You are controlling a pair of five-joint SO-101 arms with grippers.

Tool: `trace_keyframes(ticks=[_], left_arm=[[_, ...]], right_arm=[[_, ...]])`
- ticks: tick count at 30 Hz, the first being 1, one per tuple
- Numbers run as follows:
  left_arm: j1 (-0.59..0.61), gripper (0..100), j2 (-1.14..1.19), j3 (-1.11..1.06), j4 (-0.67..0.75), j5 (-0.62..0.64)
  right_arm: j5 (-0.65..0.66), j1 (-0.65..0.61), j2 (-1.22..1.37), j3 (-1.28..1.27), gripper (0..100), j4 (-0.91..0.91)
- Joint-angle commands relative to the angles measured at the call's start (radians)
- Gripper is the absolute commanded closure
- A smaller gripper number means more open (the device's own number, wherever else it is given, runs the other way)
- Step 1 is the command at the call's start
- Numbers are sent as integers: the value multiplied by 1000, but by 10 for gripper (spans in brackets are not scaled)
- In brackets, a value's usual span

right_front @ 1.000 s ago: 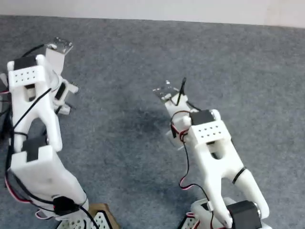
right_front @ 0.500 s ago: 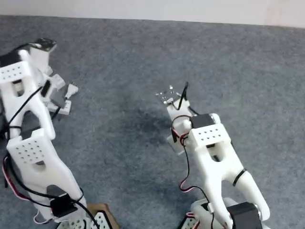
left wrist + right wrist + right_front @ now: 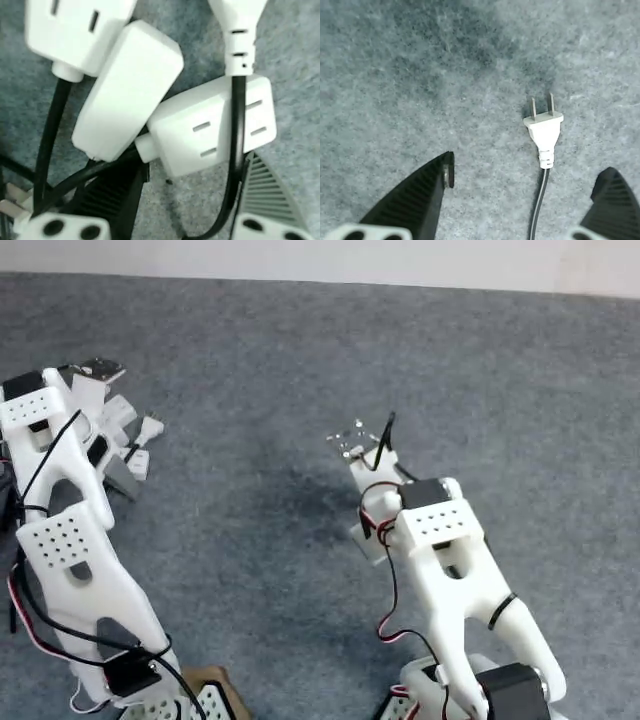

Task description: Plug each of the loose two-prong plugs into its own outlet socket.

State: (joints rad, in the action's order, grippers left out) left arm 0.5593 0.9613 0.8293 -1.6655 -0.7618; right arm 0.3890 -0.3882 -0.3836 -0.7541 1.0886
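Left arm (image 3: 70, 540) swings toward 8 o'clock; left gripper (image 3: 200, 167), wide, straddles a socket (image 3: 210, 125) whose cord (image 3: 237, 130) could snag; right gripper (image 3: 530, 165) wide over plug (image 3: 543, 131)

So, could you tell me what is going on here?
Two robot arms are set to plug in cords. The right gripper hangs open over a loose white two-prong plug lying on the grey table. The left gripper is open above a heap of white outlet sockets. Nothing is gripped yet.
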Motion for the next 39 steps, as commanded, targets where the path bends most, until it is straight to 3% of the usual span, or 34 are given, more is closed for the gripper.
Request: trace_keyframes(ticks=[1,5,11,16,20,24,29,33,39], left_arm=[[-65,702,7,30,-9,-9],[-114,702,-35,104,-32,44],[-96,702,-119,269,-64,52],[-91,705,-107,286,-63,52],[-96,795,-33,292,-57,44],[-113,850,50,294,-28,-31],[-142,775,74,349,-35,-101],[-174,703,81,371,-37,-258],[-220,692,81,369,-92,-497]], right_arm=[[-14,-31,-31,5,580,12],[-14,-56,-31,5,580,13],[-14,-44,-35,4,580,27],[-14,-42,-31,4,580,27],[-14,-42,-35,4,580,27],[-14,-42,-35,4,580,28],[-8,-47,-33,4,580,28],[17,-47,-33,4,580,42],[41,-47,-31,4,580,42]])
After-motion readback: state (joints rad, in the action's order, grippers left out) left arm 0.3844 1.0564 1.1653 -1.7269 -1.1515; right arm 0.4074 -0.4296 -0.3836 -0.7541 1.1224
